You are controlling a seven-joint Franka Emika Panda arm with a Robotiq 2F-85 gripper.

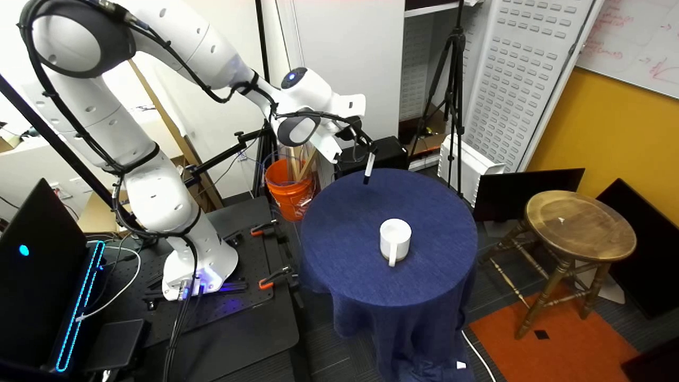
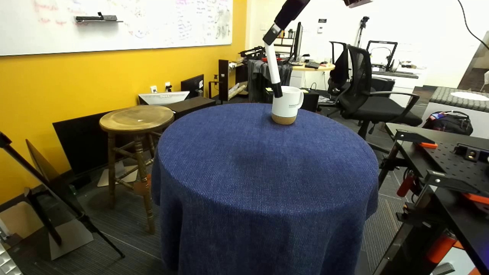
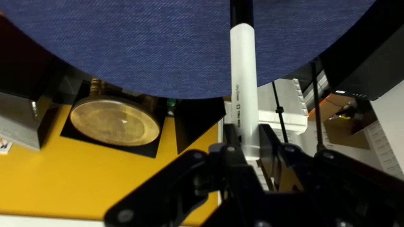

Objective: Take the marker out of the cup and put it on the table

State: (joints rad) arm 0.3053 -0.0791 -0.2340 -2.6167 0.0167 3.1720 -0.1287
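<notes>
The white marker (image 1: 370, 164) with a black end hangs tilted from my gripper (image 1: 372, 148), black end down. It is above the navy-cloth table (image 1: 345, 233), near its rim, apart from the cup. The white cup (image 1: 395, 239) stands upright on the table; in an exterior view the cup (image 2: 286, 103) shows a cork base, and the black end of the marker (image 2: 272, 65) overlaps its rim from in front. In the wrist view my gripper (image 3: 247, 130) is shut on the white end of the marker (image 3: 243, 72), over the table (image 3: 142, 47). The cup is out of the wrist view.
A wooden stool (image 1: 581, 225) stands beside the table. An orange bucket (image 1: 290, 196) and a black bench (image 1: 249, 334) with clamps are on the robot's side. A black tripod (image 1: 453, 101) stands behind the table.
</notes>
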